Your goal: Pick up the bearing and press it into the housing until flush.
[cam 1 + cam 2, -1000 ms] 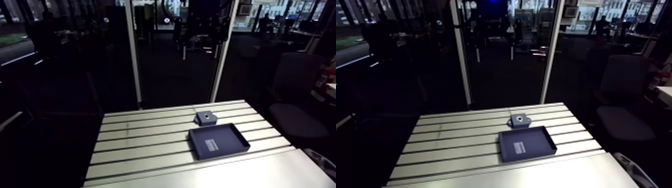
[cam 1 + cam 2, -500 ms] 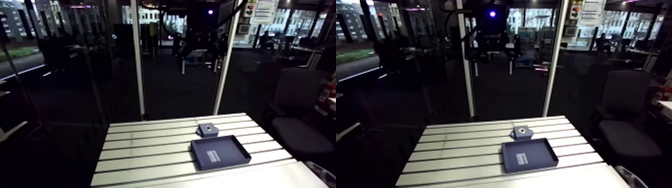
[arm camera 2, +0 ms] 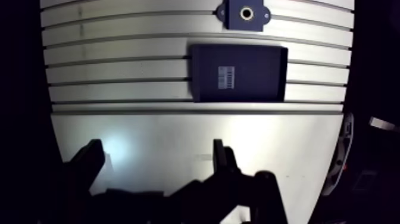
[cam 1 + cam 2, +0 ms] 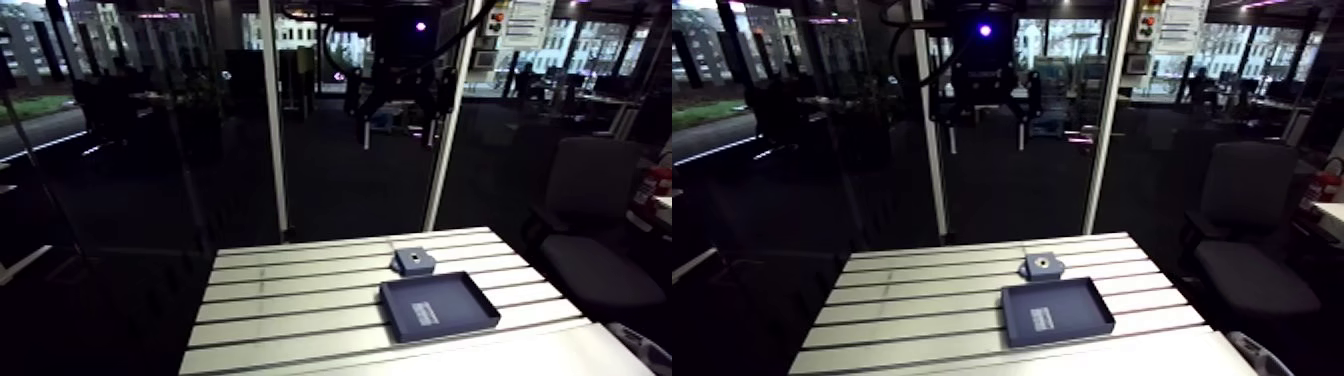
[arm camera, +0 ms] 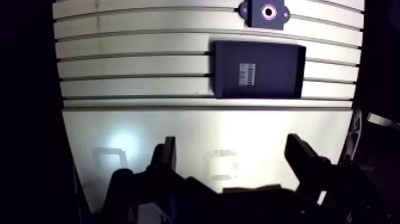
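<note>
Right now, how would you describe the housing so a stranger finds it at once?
On the slotted aluminium table lies a flat dark tray with a white label. Behind it, toward the table's far edge, sits the housing: a smaller block with one round hole on top.

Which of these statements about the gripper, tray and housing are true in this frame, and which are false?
1. The gripper is open and holds nothing. True.
2. The housing sits inside the tray. False: it stands on the table just beyond the tray, outside its rim.
3. The tray lies between the gripper and the housing. True.
4. The gripper touches the tray. False: it hangs high over the table's near part, clear of both things.
</note>
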Robot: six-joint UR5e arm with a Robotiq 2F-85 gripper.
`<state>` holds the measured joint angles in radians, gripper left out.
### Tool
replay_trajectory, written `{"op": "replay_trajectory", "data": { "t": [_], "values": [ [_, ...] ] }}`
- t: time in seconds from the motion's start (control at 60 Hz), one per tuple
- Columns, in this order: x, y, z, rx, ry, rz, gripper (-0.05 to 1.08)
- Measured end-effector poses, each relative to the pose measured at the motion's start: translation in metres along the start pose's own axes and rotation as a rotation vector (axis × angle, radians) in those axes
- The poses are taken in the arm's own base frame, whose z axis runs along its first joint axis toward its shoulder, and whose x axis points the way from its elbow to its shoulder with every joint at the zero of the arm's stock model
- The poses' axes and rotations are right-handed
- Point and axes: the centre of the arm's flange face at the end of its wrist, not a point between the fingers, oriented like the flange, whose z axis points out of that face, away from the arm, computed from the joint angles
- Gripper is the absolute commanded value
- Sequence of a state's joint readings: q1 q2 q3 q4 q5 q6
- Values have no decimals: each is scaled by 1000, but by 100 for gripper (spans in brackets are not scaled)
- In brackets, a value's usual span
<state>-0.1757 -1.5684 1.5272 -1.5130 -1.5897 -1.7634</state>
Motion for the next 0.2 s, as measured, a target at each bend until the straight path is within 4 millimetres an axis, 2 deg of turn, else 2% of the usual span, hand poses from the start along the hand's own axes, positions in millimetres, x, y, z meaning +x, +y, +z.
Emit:
{"op": "replay_trajectory", "data": {
  "t": [0.2],
  "values": [
    [0,0,0,2,3,1,1]
  ]
}}
